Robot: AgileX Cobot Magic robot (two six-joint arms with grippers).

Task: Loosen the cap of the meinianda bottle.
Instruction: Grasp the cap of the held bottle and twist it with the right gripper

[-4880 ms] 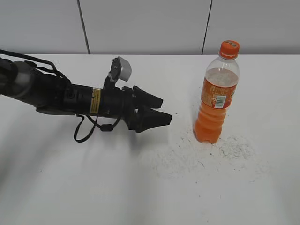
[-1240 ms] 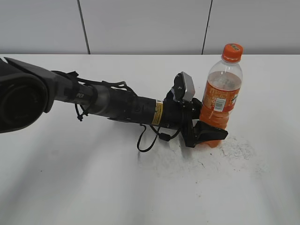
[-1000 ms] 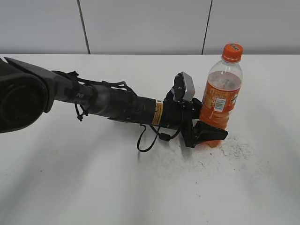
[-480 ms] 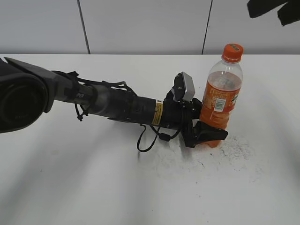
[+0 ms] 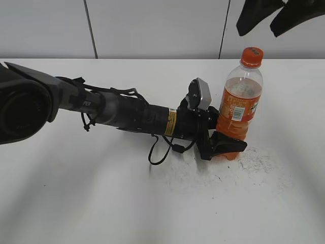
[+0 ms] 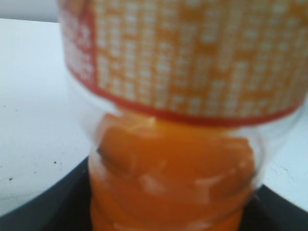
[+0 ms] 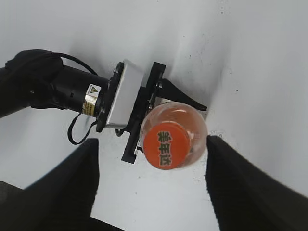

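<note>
Near the white table's far right edge, the left gripper clamps the upright Meinianda bottle's lower body, while the right gripper hangs spread above the apparently untouched cap.

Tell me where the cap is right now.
The cap sits on the upright meinianda bottle, right of centre in the exterior view, below the open right gripper; the left gripper clasps the bottle's lower body.

Bright even light, soft shadows on white table, left wrist close-up blurred, exterior sharp
</note>
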